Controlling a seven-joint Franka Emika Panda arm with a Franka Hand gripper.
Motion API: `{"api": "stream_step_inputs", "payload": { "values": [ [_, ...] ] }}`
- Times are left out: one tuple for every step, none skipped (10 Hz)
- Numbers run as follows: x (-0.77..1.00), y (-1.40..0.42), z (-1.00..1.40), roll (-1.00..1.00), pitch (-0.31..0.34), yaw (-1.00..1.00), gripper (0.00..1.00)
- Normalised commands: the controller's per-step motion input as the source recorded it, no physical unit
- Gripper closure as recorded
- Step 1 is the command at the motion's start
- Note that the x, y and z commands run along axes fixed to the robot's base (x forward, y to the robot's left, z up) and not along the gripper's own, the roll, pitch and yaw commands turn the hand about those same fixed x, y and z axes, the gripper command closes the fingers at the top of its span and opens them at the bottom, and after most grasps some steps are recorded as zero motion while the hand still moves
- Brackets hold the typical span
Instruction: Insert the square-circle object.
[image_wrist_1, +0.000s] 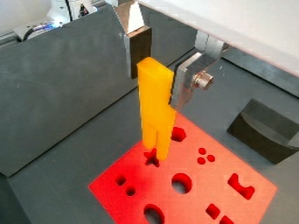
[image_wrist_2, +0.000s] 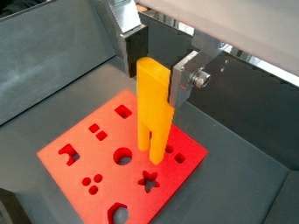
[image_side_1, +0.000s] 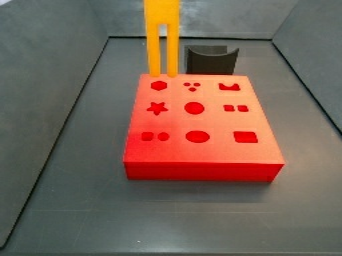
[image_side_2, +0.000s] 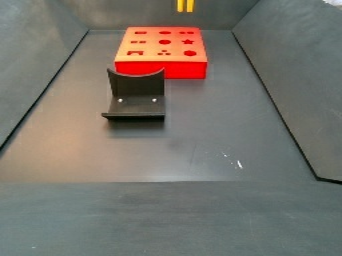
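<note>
Gripping a tall yellow piece (image_wrist_1: 156, 105) near its top, the gripper (image_wrist_1: 162, 54) hangs above a red block (image_wrist_1: 187, 179) in both wrist views, its flat silver fingers (image_wrist_2: 187, 74) closed on either side of the piece. The yellow piece stands upright and ends in two prongs; in a wrist view the prong tips (image_wrist_2: 153, 150) hover over the red block's (image_wrist_2: 122, 162) upper face near one edge, and whether they touch it cannot be told. The block's face carries many cut-out holes, among them a circle (image_wrist_2: 122, 157), a star (image_wrist_2: 149, 182), a square (image_wrist_2: 100, 136) and small paired dots (image_wrist_2: 90, 182). Going left to right in a side view, a dark wall rises along the left of the grey surface (image_side_1: 67, 200), then comes the red block (image_side_1: 201, 140) lying in the middle, with the yellow piece (image_side_1: 160, 35) standing over its far left corner, the dark fixture (image_side_1: 211, 58) just behind the block, and another wall on the right. Seen from the opposite side view, the fixture (image_side_2: 135, 95) sits in front of the block (image_side_2: 163, 52), with only the yellow prong tips (image_side_2: 185, 5) showing at the top edge; the fingers are out of frame there.
</note>
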Motion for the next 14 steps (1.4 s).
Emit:
{"api": "stream_step_inputs", "payload": {
  "values": [
    [0.16, -0.16, -0.13, 0.00, 0.000, 0.00, 1.00],
    [0.00, -0.18, -0.34, -0.10, -0.040, 0.00, 1.00],
    [0.18, -0.38, -0.42, -0.05, -0.066, -0.04, 1.00],
    [0.15, -0.39, -0.49, -0.19, -0.171, 0.00, 1.00],
    [0.15, -0.34, -0.56, -0.18, -0.170, 0.11, 1.00],
    [0.01, -0.21, -0.44, -0.06, -0.101, 0.15, 1.00],
    [0.00, -0.09, -0.29, 0.10, -0.009, 0.01, 1.00],
    [-0.34, -0.05, -0.28, 0.28, -0.031, 0.00, 1.00],
    [-0.39, -0.26, -0.43, 0.32, -0.017, 0.07, 1.00],
    [-0.22, -0.27, -0.38, 0.26, 0.000, 0.07, 1.00],
    [0.00, -0.21, -0.32, 0.08, 0.000, 0.07, 1.00],
    [0.29, -0.12, -0.21, 0.00, 0.000, 0.15, 1.00],
    [0.29, 0.00, -0.18, 0.00, 0.000, 0.23, 1.00],
    [0.03, 0.00, -0.23, 0.00, 0.000, 0.17, 1.00]
  ]
}}
